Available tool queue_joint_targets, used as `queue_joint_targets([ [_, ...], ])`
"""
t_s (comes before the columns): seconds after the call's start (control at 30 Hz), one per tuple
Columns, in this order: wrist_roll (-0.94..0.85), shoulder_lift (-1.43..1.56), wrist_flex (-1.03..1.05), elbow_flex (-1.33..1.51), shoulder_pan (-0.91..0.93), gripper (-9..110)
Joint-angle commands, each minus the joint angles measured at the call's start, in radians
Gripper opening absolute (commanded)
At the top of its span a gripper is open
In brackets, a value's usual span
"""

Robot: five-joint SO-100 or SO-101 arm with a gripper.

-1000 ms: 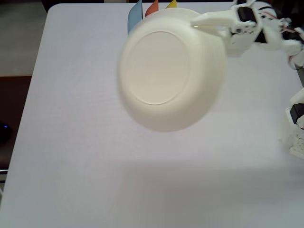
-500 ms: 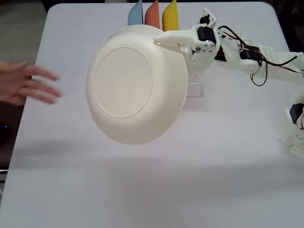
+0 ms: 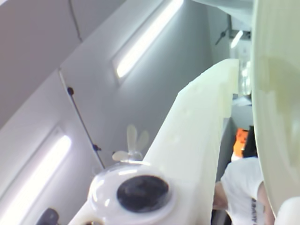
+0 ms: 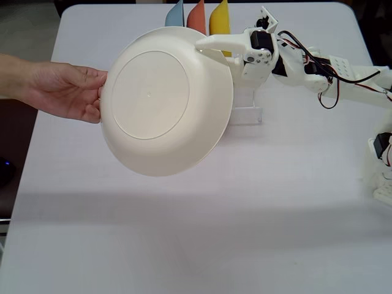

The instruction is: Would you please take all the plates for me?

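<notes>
In the fixed view my gripper (image 4: 205,48) is shut on the upper right rim of the cream-white plate (image 4: 162,110) and holds it tilted above the table, underside to the camera. A person's hand (image 4: 64,92) touches the plate's left rim. The light blue plate (image 4: 176,15), the orange-red plate (image 4: 197,18) and the yellow plate (image 4: 219,19) stand on edge in the rack behind it. In the wrist view the cream-white plate (image 3: 276,103) fills the right edge next to my gripper (image 3: 246,79); the view points up at the ceiling.
The rack's base (image 4: 246,114) shows to the right of the held plate. My arm (image 4: 318,73), with its cables, reaches in from the right. The white table (image 4: 245,220) stretches in front. A person in a white shirt (image 3: 241,192) shows in the wrist view.
</notes>
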Motion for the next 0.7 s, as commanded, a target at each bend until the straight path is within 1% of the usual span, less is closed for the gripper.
queue_joint_targets([
  [0.0,-0.014,0.018,-0.031,-0.057,0.011,0],
  [0.07,-0.014,0.025,0.006,-0.057,0.02,0],
  [0.1,-0.017,0.029,0.029,-0.057,0.025,2],
  [0.17,-0.055,0.038,0.078,-0.057,0.028,18],
  [0.23,-0.086,0.054,0.135,-0.057,0.035,32],
  [0.27,-0.101,0.064,0.169,-0.057,0.044,38],
  [0.3,-0.109,0.077,0.196,-0.057,0.057,40],
  [0.43,-0.166,0.143,0.322,-0.049,0.104,38],
  [0.67,-0.37,0.265,0.347,0.034,0.16,36],
])
